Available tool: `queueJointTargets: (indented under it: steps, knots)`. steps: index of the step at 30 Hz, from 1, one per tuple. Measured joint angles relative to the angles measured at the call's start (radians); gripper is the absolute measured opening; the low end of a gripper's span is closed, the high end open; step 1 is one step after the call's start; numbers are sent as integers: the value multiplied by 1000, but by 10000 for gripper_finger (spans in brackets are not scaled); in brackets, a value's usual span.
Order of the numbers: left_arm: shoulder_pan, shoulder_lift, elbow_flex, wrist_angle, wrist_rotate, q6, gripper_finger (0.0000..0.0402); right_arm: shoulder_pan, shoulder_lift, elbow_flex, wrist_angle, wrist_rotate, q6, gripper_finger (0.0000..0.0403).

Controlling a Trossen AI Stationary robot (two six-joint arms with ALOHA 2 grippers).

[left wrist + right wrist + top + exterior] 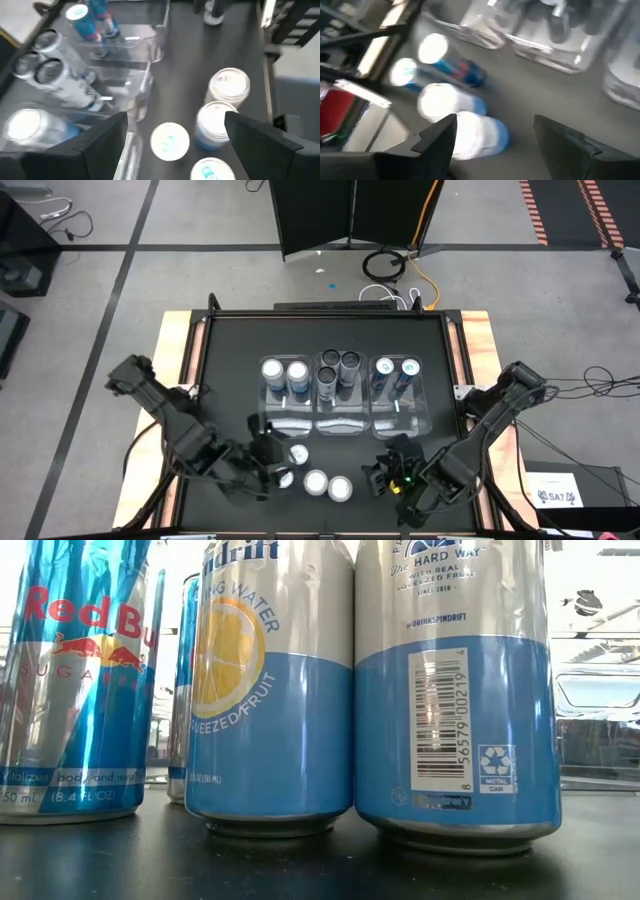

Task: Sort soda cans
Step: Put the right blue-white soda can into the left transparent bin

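7 cans [339,373] in 3 bins [345,420], 4 loose [316,481].

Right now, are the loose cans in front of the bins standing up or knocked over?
Upright. From above, the four loose cans show round tops only, and the table-level view shows Spindrift cans standing on their bases.

i see both arms bent in low toward the near middle; left end effector [268,463] fingers spread wide and empty, right end effector [385,475] open too, holding nothing.
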Motion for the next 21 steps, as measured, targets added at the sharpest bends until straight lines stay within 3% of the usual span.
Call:
queueJointTargets:
  steps: [4,10,16,21]
  knots:
    - [-42,-141,-235,251,15,-5,341,-14,-1,125,-38,-26,-110,243]
    - [-100,-357,-547,469,46,-6,341,-55,4,250,-5,-93,-209,239]
    - [-177,-564,-750,573,46,-30,341,-112,85,356,7,-223,-255,239]
    - [-219,-730,-857,569,37,-30,341,-157,215,508,-53,-356,-261,239]
